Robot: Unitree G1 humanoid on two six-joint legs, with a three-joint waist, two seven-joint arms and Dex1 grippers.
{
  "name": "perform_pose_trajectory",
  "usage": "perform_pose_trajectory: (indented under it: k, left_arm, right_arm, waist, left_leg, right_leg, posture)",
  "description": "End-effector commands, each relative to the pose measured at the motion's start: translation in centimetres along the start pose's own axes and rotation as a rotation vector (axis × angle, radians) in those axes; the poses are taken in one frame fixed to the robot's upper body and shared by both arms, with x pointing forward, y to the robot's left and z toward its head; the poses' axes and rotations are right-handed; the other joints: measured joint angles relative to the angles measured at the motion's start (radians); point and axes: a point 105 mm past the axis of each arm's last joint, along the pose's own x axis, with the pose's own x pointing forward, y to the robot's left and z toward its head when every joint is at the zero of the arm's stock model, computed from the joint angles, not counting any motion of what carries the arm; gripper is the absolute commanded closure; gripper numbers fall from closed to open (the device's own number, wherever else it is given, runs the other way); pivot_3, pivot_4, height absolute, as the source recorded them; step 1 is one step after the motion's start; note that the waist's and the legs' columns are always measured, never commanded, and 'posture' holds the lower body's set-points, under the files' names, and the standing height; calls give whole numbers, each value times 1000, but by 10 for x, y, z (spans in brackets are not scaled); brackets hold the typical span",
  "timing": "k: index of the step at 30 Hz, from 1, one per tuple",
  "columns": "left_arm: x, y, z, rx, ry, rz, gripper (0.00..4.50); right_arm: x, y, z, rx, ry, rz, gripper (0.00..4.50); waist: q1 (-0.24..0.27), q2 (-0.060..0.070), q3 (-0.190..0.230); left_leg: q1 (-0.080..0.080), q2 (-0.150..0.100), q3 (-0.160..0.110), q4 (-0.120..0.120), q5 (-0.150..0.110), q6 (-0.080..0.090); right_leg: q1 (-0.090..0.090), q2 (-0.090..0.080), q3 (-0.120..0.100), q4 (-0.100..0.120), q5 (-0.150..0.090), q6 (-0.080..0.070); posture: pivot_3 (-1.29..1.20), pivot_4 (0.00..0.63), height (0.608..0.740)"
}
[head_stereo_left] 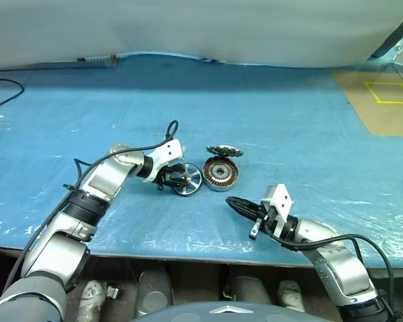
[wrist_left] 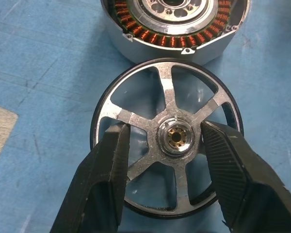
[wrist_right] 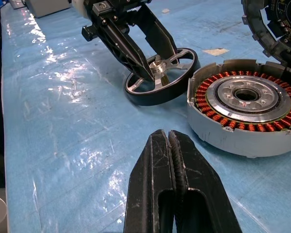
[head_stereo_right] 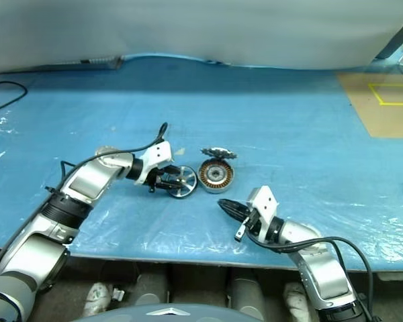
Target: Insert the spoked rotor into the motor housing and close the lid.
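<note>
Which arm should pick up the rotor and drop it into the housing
Probably the left. The left gripper already straddles the spoked rotor's hub, jaws open, right beside the motor housing. The right gripper is shut and farther away.

We see the left arm reaching in from the left, forearm angled toward the middle and wrist bent. The left gripper [head_stereo_left: 179, 178] points down and to the right; its two black fingers [wrist_left: 104, 179] stand apart, one on either side of a hub. The right arm comes in from the lower right, elbow bent. The right gripper [wrist_right: 170, 145] lies nearly level, aimed forward and left, fingers pressed together, nothing between them.
</note>
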Motion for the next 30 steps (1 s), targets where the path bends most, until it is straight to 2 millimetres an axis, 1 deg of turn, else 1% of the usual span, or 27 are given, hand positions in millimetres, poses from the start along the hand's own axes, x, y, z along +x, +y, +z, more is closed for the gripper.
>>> perform_pose_trajectory:
  k: [1, 6, 8, 11, 12, 13, 18, 22, 27, 28, 30]
  left_arm:
    - [-4, 8, -12, 30, 84, 55, 2073]
    - [-5, 10, -12, 34, 85, 63, 2073]
    - [-6, 12, -13, 35, 88, 71, 2444]
    - [-7, 15, -15, 41, 98, 84, 2842]
    - [-8, 15, -16, 42, 100, 86, 3116]
    - [-8, 16, -16, 44, 103, 88, 3168]
    - [-10, 18, -19, 38, 103, 95, 3168]
    - [-19, 21, -15, 31, 76, 100, 3168]
    - [-43, 24, -2, 37, 1, 72, 3168]
    - [-48, 23, -1, 49, -13, 55, 3168]
    - [-60, 13, 6, 63, -52, -22, 3168]
  right_arm:
    - [1, 0, 5, -20, -25, 1, 4500]
    - [2, -1, 4, -25, -22, -2, 4500]
    - [2, -2, 4, -27, -21, -3, 4500]
    - [2, -2, 4, -30, -20, -4, 4500]
    - [2, -2, 4, -30, -19, -4, 4500]
    - [2, -3, 4, -31, -19, -4, 4500]
    - [1, -3, 3, -31, -17, -3, 4500]
    - [2, -3, 3, -32, -16, -2, 4500]
    - [1, -3, 5, -32, -31, -3, 4500]
    - [0, -3, 7, -30, -38, -3, 4500]
    - [0, -3, 7, -31, -42, -5, 4500]
  waist:
    - [-2, 0, 0]
    - [-1, 0, 0]
    - [-1, 0, 0]
    - [0, 2, -1]
    - [0, 3, -2]
    - [0, 3, -2]
    - [0, 4, -2]
    - [-1, 3, -2]
    - [-10, 3, -2]
    - [-11, 3, -2]
    - [-13, 3, -2]
  left_leg:
    - [0, 0, 0, 0, 0, 0]
    - [0, 0, 0, 0, 0, 0]
    - [0, 0, 0, 0, 0, 0]
    - [1, 0, 0, 0, 0, 0]
    - [1, 0, 0, 0, 0, 0]
    - [1, 0, 0, 0, 0, 0]
    - [1, 0, 0, -1, 0, 0]
    - [1, 0, 0, -1, 0, 0]
    - [-1, 0, 0, -2, 0, 0]
    - [-3, 0, 0, -2, 0, 0]
    - [-5, 0, 0, -2, 0, 0]
  right_leg:
    - [0, 0, 0, 0, 0, 0]
    - [0, 0, 0, 0, 0, 0]
    - [0, 0, 0, 0, 0, 0]
    - [0, 0, 0, 0, 0, 0]
    - [1, 0, 0, 0, 0, 0]
    - [1, 0, 0, 0, 0, 1]
    - [1, 0, 0, 0, 0, 0]
    - [1, 0, 0, 0, 0, 1]
    - [-2, 0, 0, -1, 0, 0]
    - [-4, 1, 0, -1, 0, 0]
    - [-7, 1, 0, -1, 0, 0]
  posture:
    - [0, 150, 740]
    - [0, 150, 740]
    - [0, 150, 740]
    - [0, 150, 740]
    - [0, 150, 740]
    - [0, 150, 740]
    - [0, 150, 740]
    - [0, 150, 740]
    - [0, 150, 740]
    - [0, 150, 740]
    - [0, 150, 740]
